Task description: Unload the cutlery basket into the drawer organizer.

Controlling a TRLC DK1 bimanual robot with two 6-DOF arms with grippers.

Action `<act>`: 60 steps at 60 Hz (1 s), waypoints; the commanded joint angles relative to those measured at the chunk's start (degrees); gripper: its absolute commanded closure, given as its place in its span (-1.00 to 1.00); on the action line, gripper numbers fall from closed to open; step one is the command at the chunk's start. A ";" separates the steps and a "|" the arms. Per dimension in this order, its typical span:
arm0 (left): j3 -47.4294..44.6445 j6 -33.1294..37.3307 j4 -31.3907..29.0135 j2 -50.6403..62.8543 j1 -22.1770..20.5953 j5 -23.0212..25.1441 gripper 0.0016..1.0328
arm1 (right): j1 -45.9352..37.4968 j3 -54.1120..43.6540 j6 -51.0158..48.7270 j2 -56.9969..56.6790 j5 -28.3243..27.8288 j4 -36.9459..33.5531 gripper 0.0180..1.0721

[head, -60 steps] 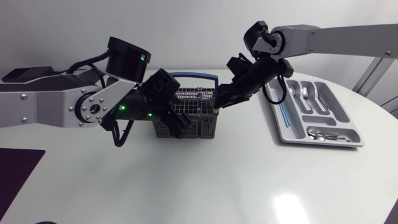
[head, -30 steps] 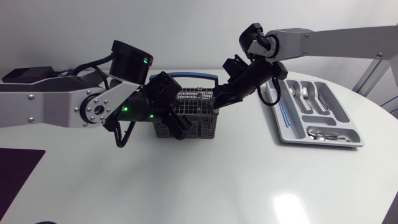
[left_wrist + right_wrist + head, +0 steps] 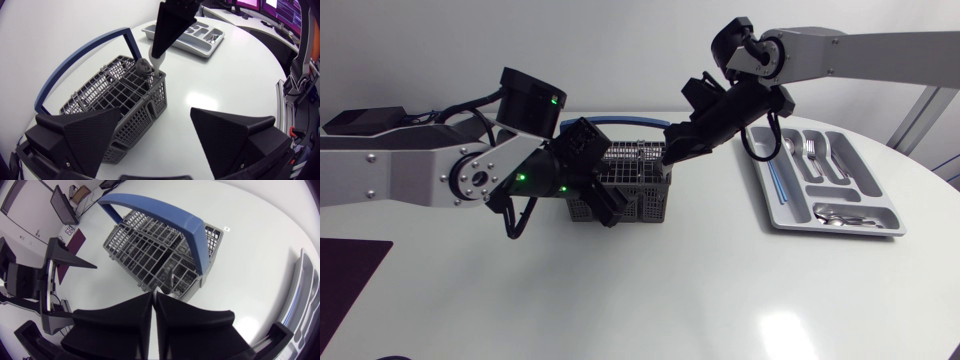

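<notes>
The desk (image 3: pixel 650 290) is open in front. Near its right edge lies the drawer organizer (image 3: pixel 840 230), lengthwise front to back. The cutlery basket (image 3: pixel 642 198) stands mid-desk, long axis crosswise. My left jaws gape wide at its left end. My right jaws pinch a white utensil handle (image 3: pixel 156 64), nearly upright in the basket's corner cell.

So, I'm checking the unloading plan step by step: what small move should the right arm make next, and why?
Probably lift the right gripper straight up. It looks shut on a white-handled utensil whose lower end sits in the corner compartment of the grey mesh cutlery basket, so swinging toward the grey drawer organizer now could snag the rim.
</notes>
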 commanded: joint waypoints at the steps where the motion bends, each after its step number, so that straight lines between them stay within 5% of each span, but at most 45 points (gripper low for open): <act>1: -1.34 1.59 0.31 0.99 0.26 0.53 -0.90 | -0.04 -0.51 1.15 -2.56 -1.20 -1.43 0.89; 60: -1.78 1.50 -0.39 1.17 -0.18 0.27 -0.90 | -8.56 -3.06 10.02 -13.90 -4.19 -4.77 0.89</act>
